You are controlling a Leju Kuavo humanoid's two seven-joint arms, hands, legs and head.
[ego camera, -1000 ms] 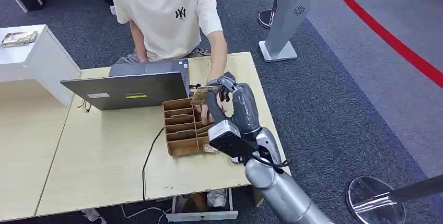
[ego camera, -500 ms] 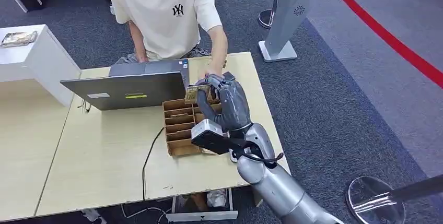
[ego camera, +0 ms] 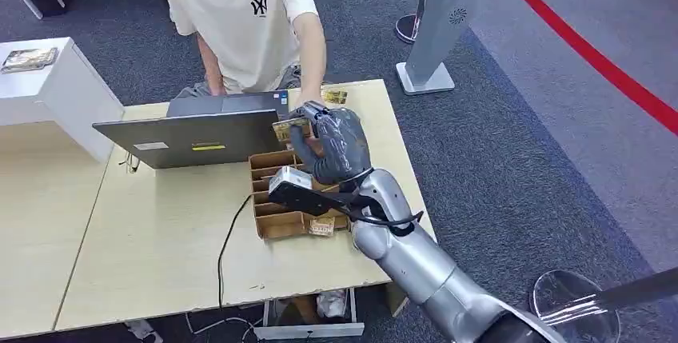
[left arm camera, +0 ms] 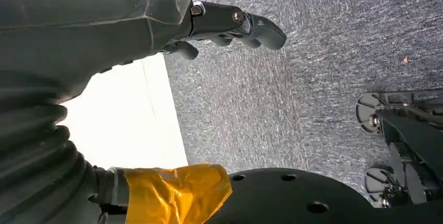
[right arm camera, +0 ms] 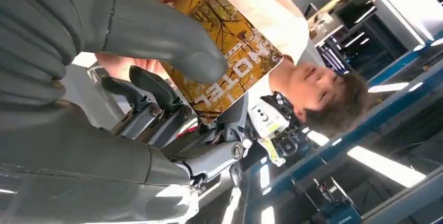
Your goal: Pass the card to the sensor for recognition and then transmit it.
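Right robot hand [ego camera: 334, 145] pinches the card [ego camera: 289, 128] above the laptop [ego camera: 192, 137], touching a person's hand [ego camera: 308, 105].

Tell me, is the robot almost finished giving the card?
Partly. Done: the right hand holds the card. Happening: it's raised above the laptop, by the person's hand. Left: handing it over. I cannot see whether the sensor read it.

An exhibition or demonstration hall is suggested. Grey carpet [ego camera: 512, 143] with a red barrier belt above it is seen, along with a freestanding kiosk stand [ego camera: 438, 23] and a chrome barrier post base [ego camera: 572, 307]. A laptop [ego camera: 196, 137] and a cardboard organiser [ego camera: 276, 195] are set on a pale wooden worktop [ego camera: 152, 255].
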